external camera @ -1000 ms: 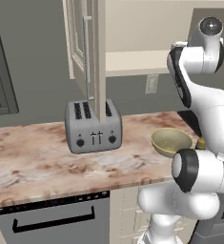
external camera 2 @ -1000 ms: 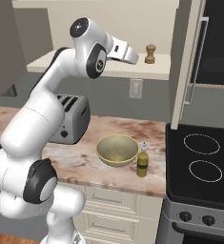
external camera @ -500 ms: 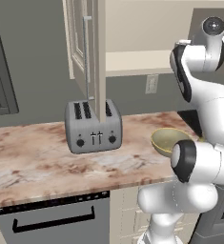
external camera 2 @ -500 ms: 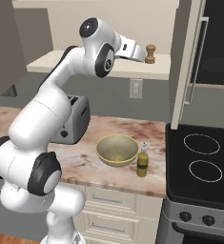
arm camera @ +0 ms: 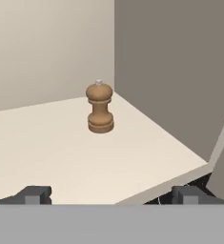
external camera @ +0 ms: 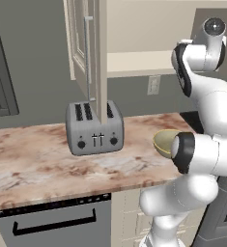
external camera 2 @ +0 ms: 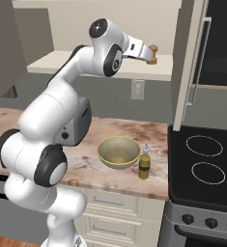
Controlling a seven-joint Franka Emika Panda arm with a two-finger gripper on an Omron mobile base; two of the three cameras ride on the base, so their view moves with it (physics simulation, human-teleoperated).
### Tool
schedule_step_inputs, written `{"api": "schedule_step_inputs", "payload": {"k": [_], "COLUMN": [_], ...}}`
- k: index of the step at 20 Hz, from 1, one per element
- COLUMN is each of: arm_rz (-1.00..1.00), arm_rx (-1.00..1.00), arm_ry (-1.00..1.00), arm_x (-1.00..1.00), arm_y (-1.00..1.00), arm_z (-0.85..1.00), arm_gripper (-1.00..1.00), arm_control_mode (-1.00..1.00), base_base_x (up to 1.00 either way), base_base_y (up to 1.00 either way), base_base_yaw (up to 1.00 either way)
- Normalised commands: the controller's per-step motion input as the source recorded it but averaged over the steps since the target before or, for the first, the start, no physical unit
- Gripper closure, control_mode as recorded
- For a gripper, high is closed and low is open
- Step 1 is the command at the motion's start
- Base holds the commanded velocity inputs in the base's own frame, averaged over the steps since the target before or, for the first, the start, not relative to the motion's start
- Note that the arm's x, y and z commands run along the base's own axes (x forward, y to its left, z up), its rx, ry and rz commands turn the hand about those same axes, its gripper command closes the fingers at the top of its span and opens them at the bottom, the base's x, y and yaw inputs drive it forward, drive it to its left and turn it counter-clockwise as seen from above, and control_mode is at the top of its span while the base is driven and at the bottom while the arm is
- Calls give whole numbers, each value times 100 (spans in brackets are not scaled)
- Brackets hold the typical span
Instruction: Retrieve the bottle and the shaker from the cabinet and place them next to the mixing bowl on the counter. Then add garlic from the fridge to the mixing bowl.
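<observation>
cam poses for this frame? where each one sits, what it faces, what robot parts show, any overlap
Left base view: behind-left of the arm, facing the toaster, counter and open cabinet; arm at right.
Right base view: behind-right, facing mixing bowl, bottle, stove; arm at left, open gripper at the shaker.
Hand view: on the hand, looking along the cabinet shelf; fingertips at bottom.
Shared: right base and hand views both show the shaker.

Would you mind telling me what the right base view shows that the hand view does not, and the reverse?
Right base view: the bottle standing upright beside the mixing bowl on the counter. Hand view: the open gripper with its fingertips spread wide, and the cabinet's inner corner behind the shaker. Both share the shaker, upright on the cabinet shelf.
</observation>
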Motion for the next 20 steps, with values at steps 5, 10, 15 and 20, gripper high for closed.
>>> {"api": "schedule_step_inputs", "payload": {"k": [5, 10, 15, 20], "arm_rz": [1, 0, 0, 0], "arm_rx": [0, 0, 0, 0], "arm_ry": [-5, -2, 0, 0], "arm_x": [44, 35, 23, 19], "arm_y": [0, -2, -8, -18], "arm_z": [-5, -2, 0, 0], "arm_gripper": [-100, -100, -100, -100], "arm_control_mode": [-100, -100, -100, -100], "base_base_x": [0, 0, 0, 0], "base_base_y": [0, 0, 0, 0], "base_base_yaw": [0, 0, 0, 0]}}
